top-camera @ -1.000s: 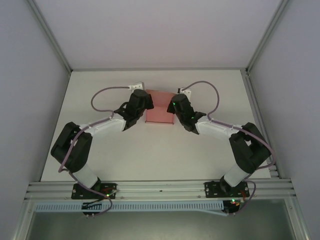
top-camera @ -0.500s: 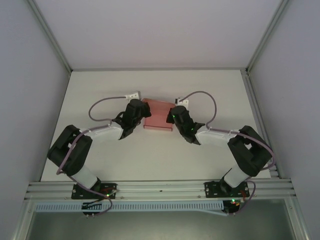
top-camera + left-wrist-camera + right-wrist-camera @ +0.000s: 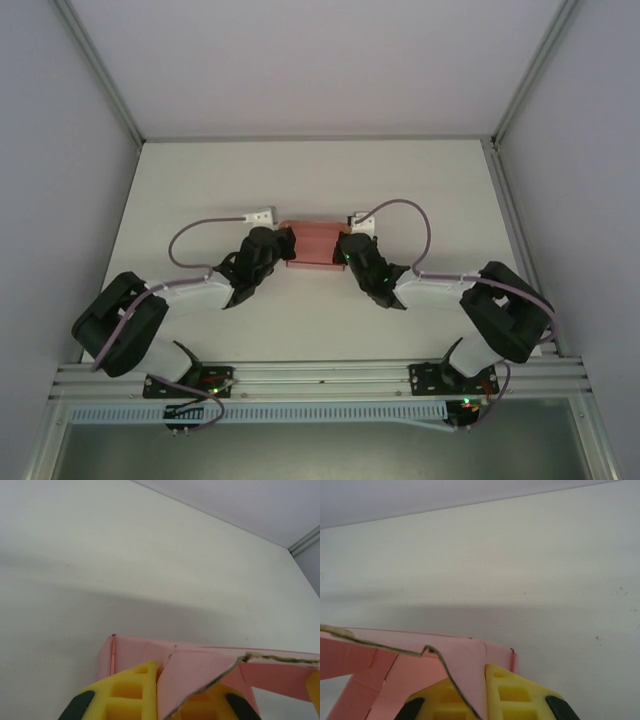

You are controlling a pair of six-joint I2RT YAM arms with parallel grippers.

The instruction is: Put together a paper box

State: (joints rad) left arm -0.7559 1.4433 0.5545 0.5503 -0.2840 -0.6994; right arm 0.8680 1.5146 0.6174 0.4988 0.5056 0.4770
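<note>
The pink paper box (image 3: 310, 243) sits mid-table between my two arms, partly folded, its walls standing. At its left end my left gripper (image 3: 278, 244) is shut on a pink side flap (image 3: 195, 677), which is pinched between yellow fingers (image 3: 131, 692). The box's left corner (image 3: 112, 652) stands just beyond. At the right end my right gripper (image 3: 345, 247) is shut on the opposite flap (image 3: 465, 672), held against a yellow finger (image 3: 512, 695). The box's right corner (image 3: 512, 657) shows past it. The box interior is mostly hidden by the flaps.
The white table (image 3: 310, 170) stretches open behind the box. Grey enclosure walls (image 3: 60, 150) stand at left, right and back. Purple cables (image 3: 200, 232) loop from both wrists. The aluminium rail (image 3: 320, 378) carrying the arm bases runs along the near edge.
Both grippers have drawn the box toward the near edge and lowered. In the top view the box now looks shorter front to back. Both arms' elbows have swung outward.
</note>
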